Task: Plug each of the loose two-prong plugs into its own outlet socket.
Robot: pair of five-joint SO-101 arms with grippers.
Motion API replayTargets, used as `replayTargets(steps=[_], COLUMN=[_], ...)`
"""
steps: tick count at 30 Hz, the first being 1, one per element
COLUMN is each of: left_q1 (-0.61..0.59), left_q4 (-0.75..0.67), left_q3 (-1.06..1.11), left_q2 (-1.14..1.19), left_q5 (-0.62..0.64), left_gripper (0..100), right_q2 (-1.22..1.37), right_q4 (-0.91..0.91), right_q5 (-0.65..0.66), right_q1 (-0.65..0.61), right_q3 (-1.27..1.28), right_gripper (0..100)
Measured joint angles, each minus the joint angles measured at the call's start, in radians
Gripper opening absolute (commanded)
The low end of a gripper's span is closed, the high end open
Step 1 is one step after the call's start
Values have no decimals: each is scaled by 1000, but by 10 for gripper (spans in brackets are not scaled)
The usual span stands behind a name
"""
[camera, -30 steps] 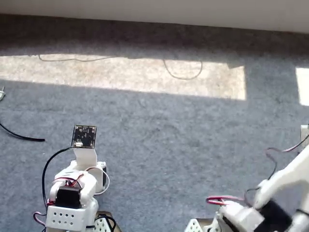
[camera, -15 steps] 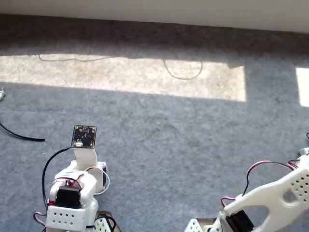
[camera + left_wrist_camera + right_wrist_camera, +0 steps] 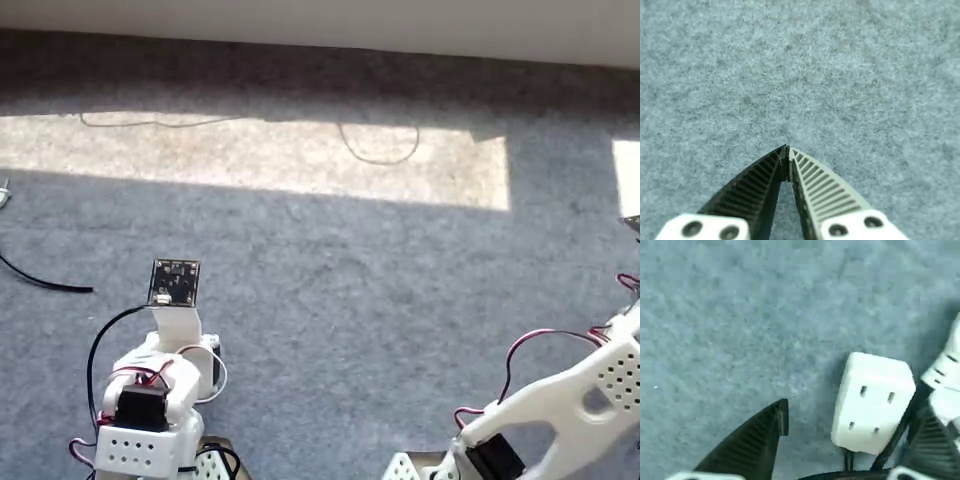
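Note:
A white outlet block point(image 3: 872, 402) with two pairs of slots lies on the grey carpet. My right gripper point(image 3: 855, 415) is open just above it, one black finger point(image 3: 762, 440) to one side and the other finger point(image 3: 935, 445) at the block's far side. A black cable point(image 3: 892, 445) runs out from under the block, and a white plug-like piece point(image 3: 946, 371) lies just beyond it. The right arm point(image 3: 575, 400) stretches to the right edge of the high view. My left gripper point(image 3: 787, 161) is shut on nothing over bare carpet; the left arm point(image 3: 160, 390) sits folded at the bottom left.
Grey carpet point(image 3: 380, 300) covers the floor, with a sunlit band point(image 3: 250, 155) across the back. A thin cable point(image 3: 385, 155) loops in that band. A black cable point(image 3: 40, 282) lies at the left edge.
The right arm has swung down and out toward the right edge of the high view. The left arm has not moved.

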Motion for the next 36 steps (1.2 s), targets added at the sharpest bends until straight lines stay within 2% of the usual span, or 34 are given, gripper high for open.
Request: replayTargets(steps=[6,13,18,23,32,36], left_q1=[0,0,0,0,0,0], left_q4=[0,0,0,0,0,0], left_q3=[0,0,0,0,0,0], left_q2=[0,0,0,0,0,0], left_q5=[0,0,0,0,0,0], left_gripper=[7,7,7,7,7,7], right_q2=[-3,-6,-5,2,2,2], right_q4=[0,-40,-49,-21,0,0], right_q5=[0,0,-29,-169,-269,-382], right_q1=[-31,-31,-32,-34,-41,-81], right_q3=[66,61,31,-167,-583,-681], right_gripper=[365,187,176,176,176,176])
